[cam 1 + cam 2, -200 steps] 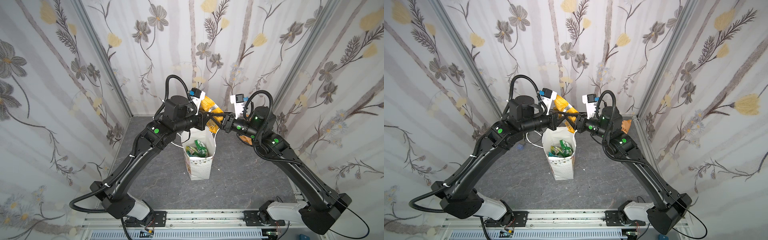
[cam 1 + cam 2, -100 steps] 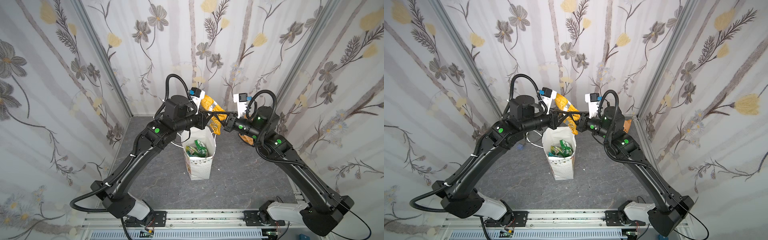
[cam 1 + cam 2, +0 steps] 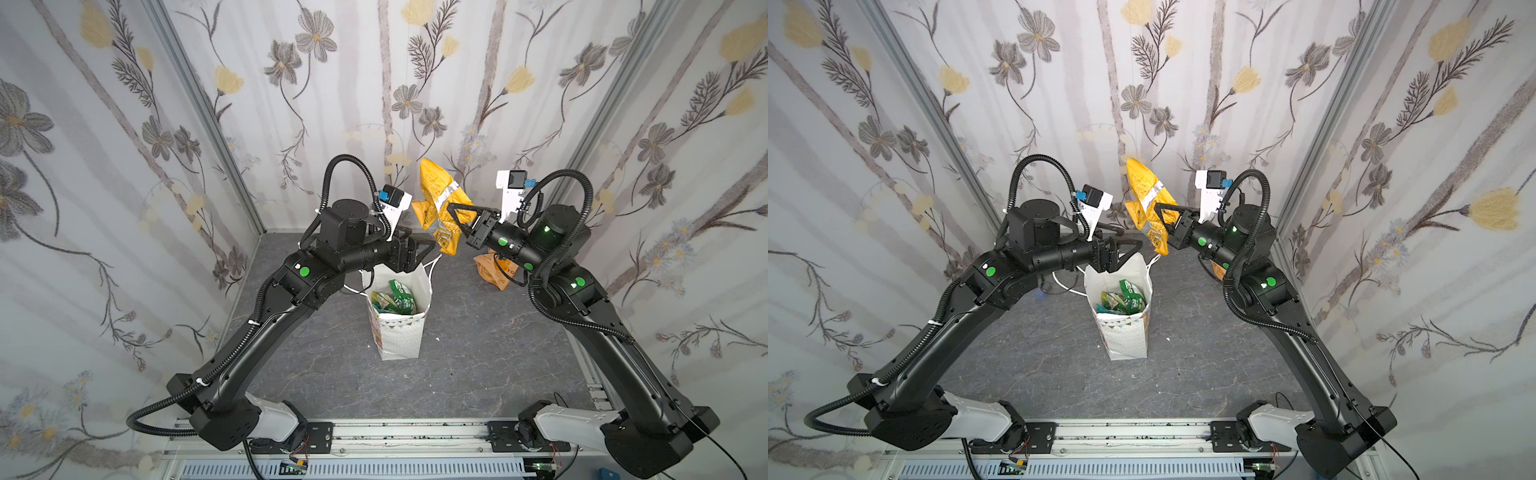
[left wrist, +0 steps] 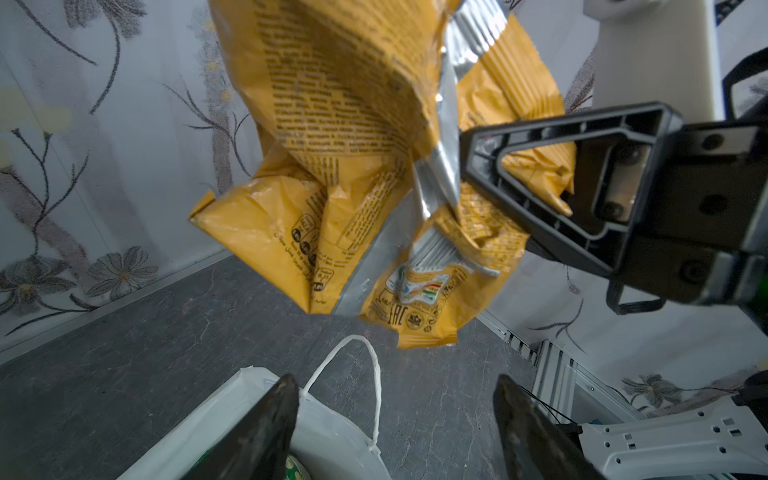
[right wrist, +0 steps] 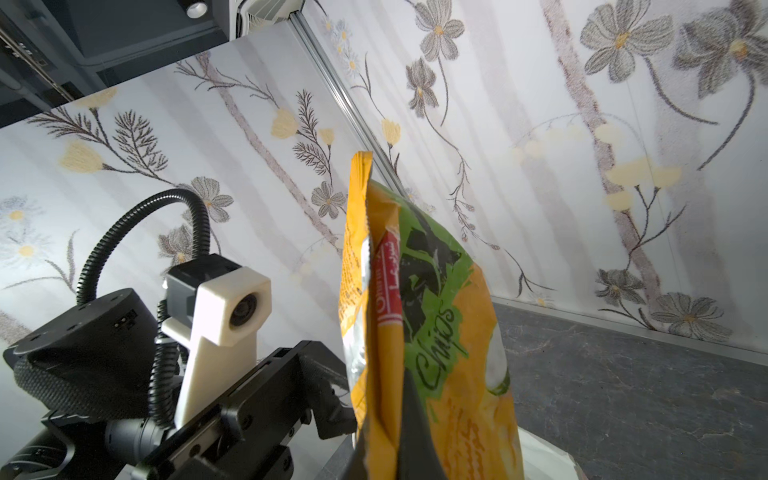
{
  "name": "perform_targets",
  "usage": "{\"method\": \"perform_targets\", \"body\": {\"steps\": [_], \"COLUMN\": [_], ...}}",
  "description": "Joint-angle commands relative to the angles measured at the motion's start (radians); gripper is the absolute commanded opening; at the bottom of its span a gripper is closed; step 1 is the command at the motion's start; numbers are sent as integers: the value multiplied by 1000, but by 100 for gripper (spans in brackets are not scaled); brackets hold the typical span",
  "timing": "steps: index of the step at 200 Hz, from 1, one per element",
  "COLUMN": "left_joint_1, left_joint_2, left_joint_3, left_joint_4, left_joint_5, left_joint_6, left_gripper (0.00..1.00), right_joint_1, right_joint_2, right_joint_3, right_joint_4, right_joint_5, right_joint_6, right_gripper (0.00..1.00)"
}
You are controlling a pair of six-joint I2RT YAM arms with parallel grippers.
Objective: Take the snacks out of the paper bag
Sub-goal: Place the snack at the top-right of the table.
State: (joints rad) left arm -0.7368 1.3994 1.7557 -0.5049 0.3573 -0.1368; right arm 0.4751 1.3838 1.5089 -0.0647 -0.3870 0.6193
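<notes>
One orange-yellow packet [image 3: 436,195], upper centre, clamped in right jaws; left jaws wide above paper bag [image 3: 399,336] rim. Green front shows in right wrist view only.

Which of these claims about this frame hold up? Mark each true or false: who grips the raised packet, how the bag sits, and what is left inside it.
1. The right gripper is shut on the orange-yellow packet, holding it in the air. True.
2. The left gripper also clamps that packet. False: its jaws stand open and hold nothing.
3. The paper bag lies tipped over on its side. False: it stands upright on the table.
4. Green packets are inside the bag. True.
5. An orange packet lies on the table, outside the bag, by the right arm. True.
</notes>
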Motion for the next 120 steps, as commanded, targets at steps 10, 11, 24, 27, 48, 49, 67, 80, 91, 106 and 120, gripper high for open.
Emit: {"method": "perform_targets", "body": {"steps": [10, 11, 24, 27, 48, 49, 67, 80, 91, 106, 120], "left_joint_1": [-18, -19, -31, -33, -51, -51, -65, -76, -81, -95, -108], "left_joint_2": [-8, -8, -10, -7, -5, -4, 0, 3, 7, 13, 19], "left_joint_3": [-2, -2, -2, -1, 6, 7, 13, 18, 23, 33, 40], "left_joint_4": [-13, -15, -34, -38, -61, -62, -74, -83, -93, -112, -126], "left_joint_5": [70, 70, 75, 77, 81, 81, 82, 81, 76, 63, 45], "left_joint_6": [96, 98, 123, 128, 148, 149, 171, 188, 203, 219, 235], "left_gripper": [94, 94, 100, 100, 100, 100, 100, 100, 100, 100, 100], "right_joint_1": [-61, -64, -99, -106, -168, -171, -228, -266, -300, -347, -386], "right_joint_2": [-15, -16, -26, -27, -45, -46, -64, -76, -84, -90, -94], "right_joint_3": [-6, -7, -19, -22, -66, -69, -126, -171, -207, -260, -315], "right_joint_4": [72, 73, 81, 81, 114, 115, 155, 186, 210, 238, 277], "right_joint_5": [-21, -23, -35, -38, -72, -73, -104, -124, -139, -159, -177], "right_joint_6": [58, 60, 73, 77, 129, 132, 195, 229, 250, 279, 303], "right_gripper": [0, 0, 0, 0, 0, 0, 0, 0, 0, 0, 0]}}
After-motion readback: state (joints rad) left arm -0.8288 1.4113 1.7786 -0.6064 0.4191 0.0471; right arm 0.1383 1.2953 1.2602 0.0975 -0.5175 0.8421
